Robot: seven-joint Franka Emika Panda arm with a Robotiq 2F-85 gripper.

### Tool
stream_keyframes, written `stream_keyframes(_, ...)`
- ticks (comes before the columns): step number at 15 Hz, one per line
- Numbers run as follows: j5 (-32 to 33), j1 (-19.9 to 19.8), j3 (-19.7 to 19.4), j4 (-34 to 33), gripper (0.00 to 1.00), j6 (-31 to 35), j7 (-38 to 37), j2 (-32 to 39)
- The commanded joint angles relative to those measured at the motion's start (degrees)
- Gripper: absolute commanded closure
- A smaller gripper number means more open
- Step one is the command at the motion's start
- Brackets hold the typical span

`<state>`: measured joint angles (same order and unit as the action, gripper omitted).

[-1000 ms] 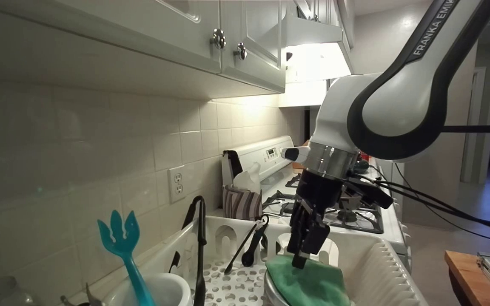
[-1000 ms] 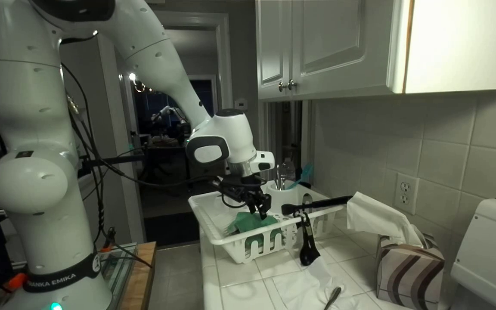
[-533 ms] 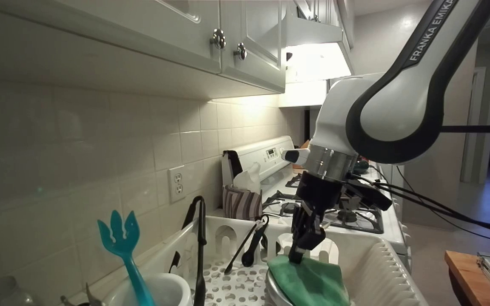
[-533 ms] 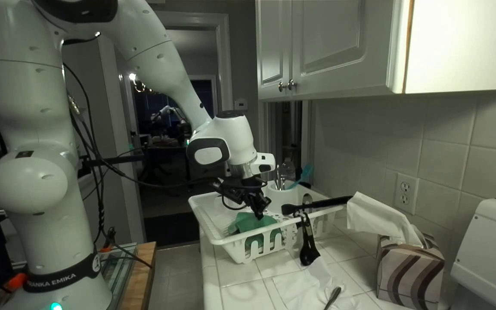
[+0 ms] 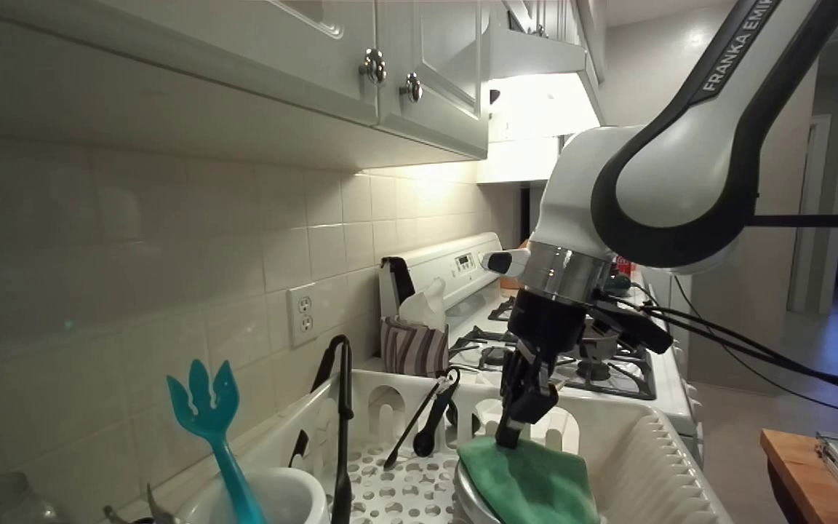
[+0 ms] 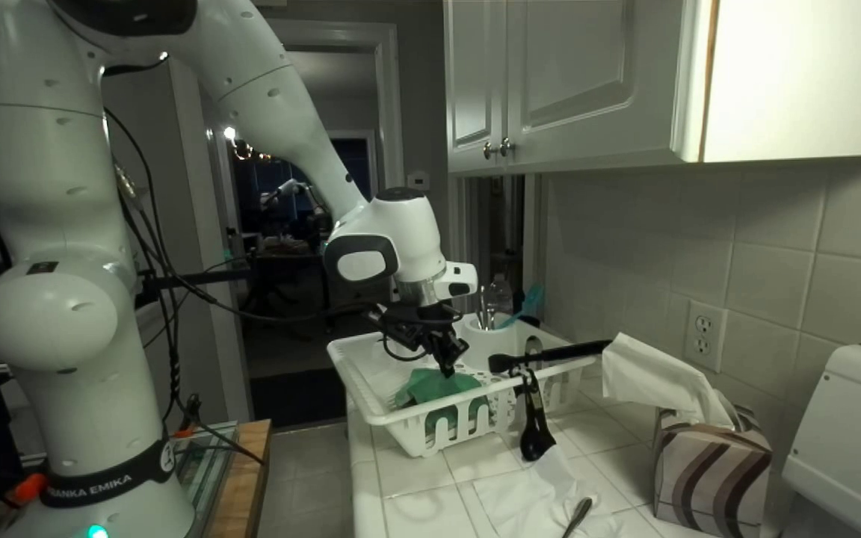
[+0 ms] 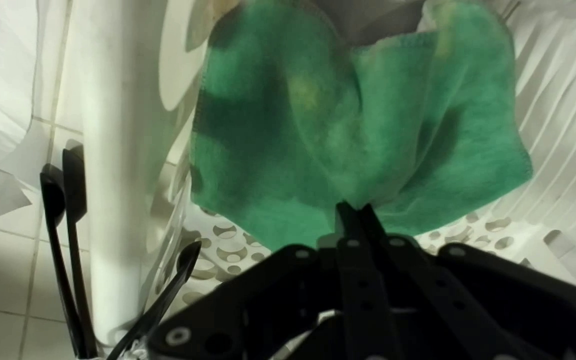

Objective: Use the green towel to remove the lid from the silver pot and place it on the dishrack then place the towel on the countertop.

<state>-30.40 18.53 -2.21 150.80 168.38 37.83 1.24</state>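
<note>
Likely on the final step, the Robotiq gripper is apparently pinching the green towel, next needing lifting onto the near countertop.

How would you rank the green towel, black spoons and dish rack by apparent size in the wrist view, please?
1. Dish rack, largest even though cut off
2. Green towel
3. Black spoons, all slender

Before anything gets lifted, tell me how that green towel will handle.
The green towel will probably hang floppy: its soft folds converge at the gripper. It is likely light for its size, its edges looking thin. Loose corners may drag on the white dish rack, spreading well beyond the fingertips.
</note>
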Motion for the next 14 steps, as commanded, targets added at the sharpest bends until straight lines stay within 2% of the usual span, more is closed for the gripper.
stream_keyframes(1, -2.47, -0.65, -0.55, 0.31, 1.0, -7.81, -0.08, -5.31)
stream_keyframes(4, -2.78, -1.33, -2.03, -0.07, 1.0, -13.85, -0.46, -9.15)
stream_keyframes(5, -2.76, -4.3, 0.11, -0.43, 1.0, -15.93, -0.66, -10.34)
stream_keyframes(14, -2.88, -8.56, -3.51, -4.35, 1.0, -28.85, -2.7, -18.1)
